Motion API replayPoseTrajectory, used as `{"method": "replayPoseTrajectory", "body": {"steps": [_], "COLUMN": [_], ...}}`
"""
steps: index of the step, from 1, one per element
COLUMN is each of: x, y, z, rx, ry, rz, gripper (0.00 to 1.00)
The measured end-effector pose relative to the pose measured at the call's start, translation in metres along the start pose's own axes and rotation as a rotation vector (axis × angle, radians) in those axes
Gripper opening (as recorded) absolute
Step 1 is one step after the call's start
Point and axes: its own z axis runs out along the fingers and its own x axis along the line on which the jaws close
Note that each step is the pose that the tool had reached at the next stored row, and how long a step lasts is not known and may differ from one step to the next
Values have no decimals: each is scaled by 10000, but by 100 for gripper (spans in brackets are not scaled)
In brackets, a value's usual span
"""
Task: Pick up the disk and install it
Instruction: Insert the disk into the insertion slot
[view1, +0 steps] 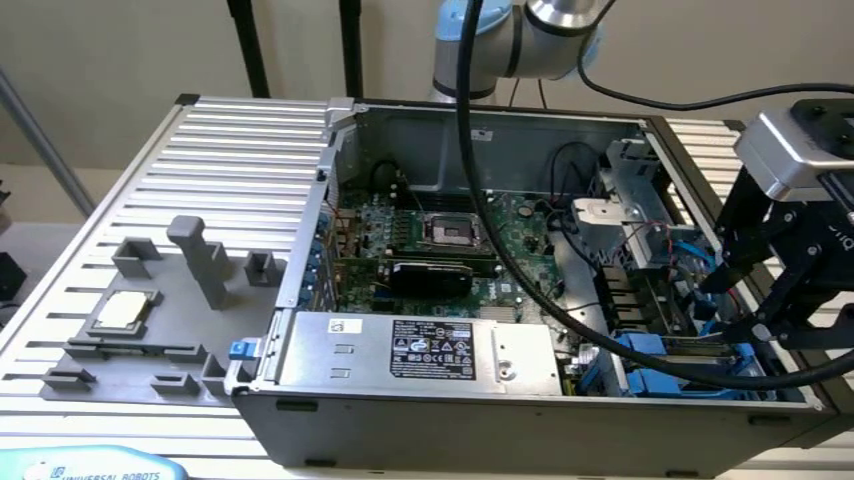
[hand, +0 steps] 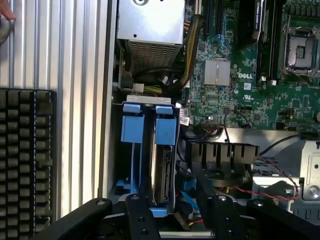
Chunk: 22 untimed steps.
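The disk (hand: 164, 165) stands on edge in the blue drive bay (hand: 134, 150) at the case's corner, its silver side and blue carrier tabs (hand: 165, 131) showing. In the exterior view the disk (view1: 683, 348) lies in the bay at the case's lower right, partly behind cables. My gripper (hand: 180, 220) hovers just above it, open, its black fingers (hand: 137, 217) on either side of the slot and apart from the disk. The gripper (view1: 758, 305) hangs over that corner in the exterior view.
The open computer case (view1: 320, 200) holds a motherboard (view1: 441, 240), a silver power supply with a black label (view1: 414, 350) and a black cable (view1: 534, 280) running across it. A grey fixture (view1: 200, 270) with a CPU chip (view1: 118, 312) sits at the exterior view's left. A keyboard (hand: 27, 150) lies beside the case.
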Motion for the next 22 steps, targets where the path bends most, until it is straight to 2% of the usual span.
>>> {"method": "replayPoseTrajectory", "body": {"steps": [8,18,22], "x": [-37,-105,-145], "y": [-99,-107,-96], "z": [31,202,219], "rx": [0,-7,-16], "ry": [-3,1,2], "rz": [-11,-80,-178], "gripper": [49,49,56]}}
